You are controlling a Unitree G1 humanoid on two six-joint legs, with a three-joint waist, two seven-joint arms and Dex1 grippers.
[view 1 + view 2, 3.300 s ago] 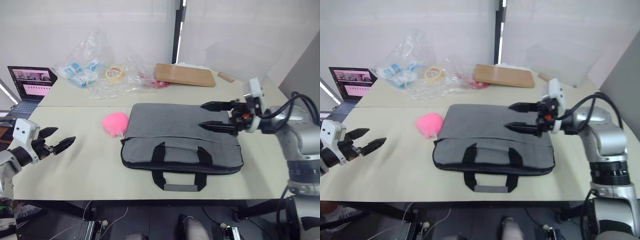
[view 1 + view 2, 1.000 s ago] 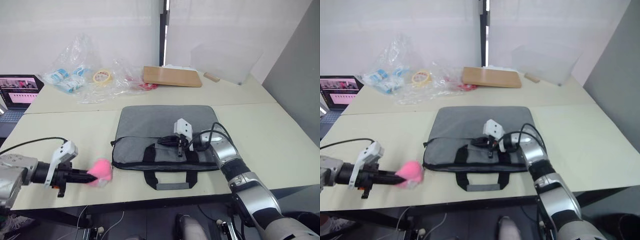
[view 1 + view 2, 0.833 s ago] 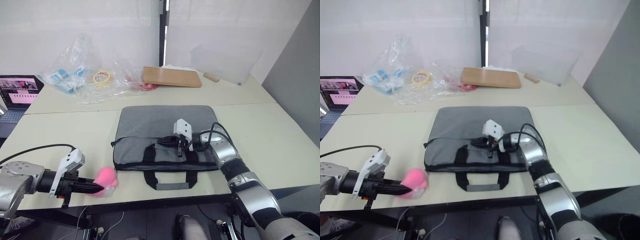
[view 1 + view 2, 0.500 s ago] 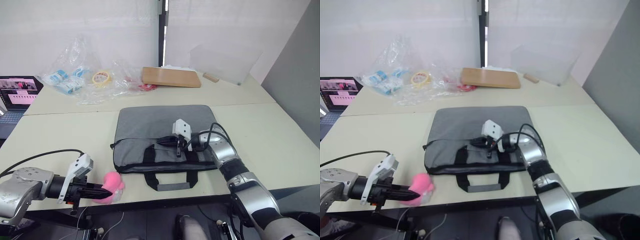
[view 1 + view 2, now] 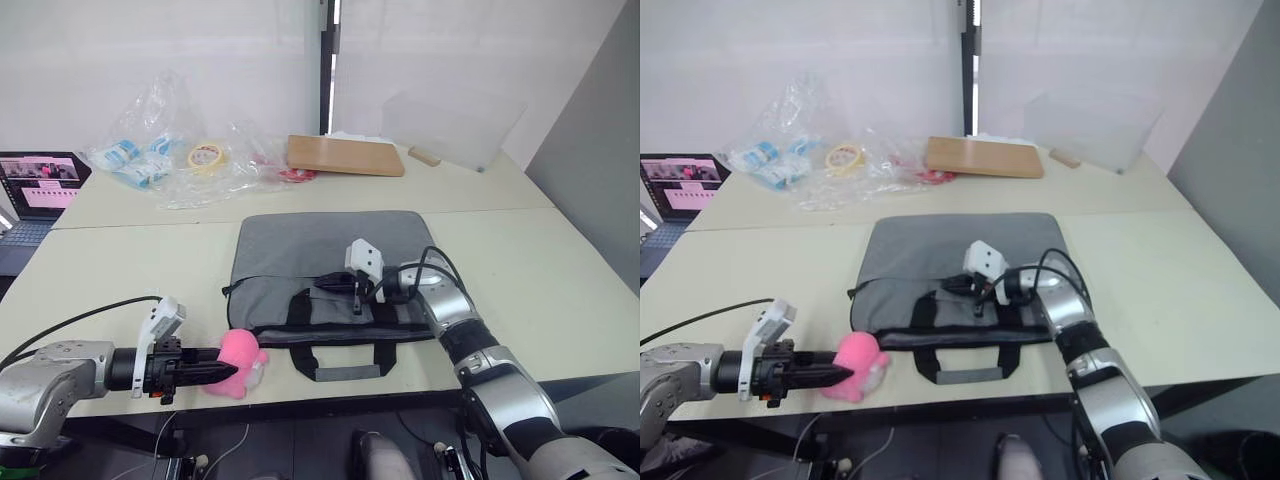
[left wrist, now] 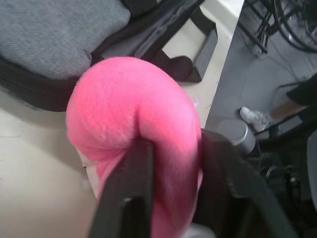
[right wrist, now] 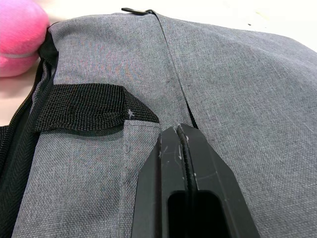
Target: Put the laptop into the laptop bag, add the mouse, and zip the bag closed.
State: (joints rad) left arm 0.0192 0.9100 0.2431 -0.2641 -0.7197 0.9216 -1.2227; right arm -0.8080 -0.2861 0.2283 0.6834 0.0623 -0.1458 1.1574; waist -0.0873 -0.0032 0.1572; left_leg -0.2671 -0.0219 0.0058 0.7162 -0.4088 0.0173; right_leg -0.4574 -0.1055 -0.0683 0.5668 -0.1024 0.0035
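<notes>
The laptop bag is laid at the middle of the table, handles toward its front edge. The fluffy ball is found just beside the bag's front left corner. The small laptop is set at the left edge.

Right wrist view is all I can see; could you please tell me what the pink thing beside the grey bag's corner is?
Observer: It is a fluffy pink ball, clamped between the left gripper's black fingers at the table's front edge.
Operator: Thank you. How does it sit relative to the bag?
Observer: It is just off the front left corner of the flat grey fabric laptop bag, next to the black strap handles.
Operator: Is anything else on the table?
Observer: A small dark laptop with a lit screen stands at the far left.
</notes>
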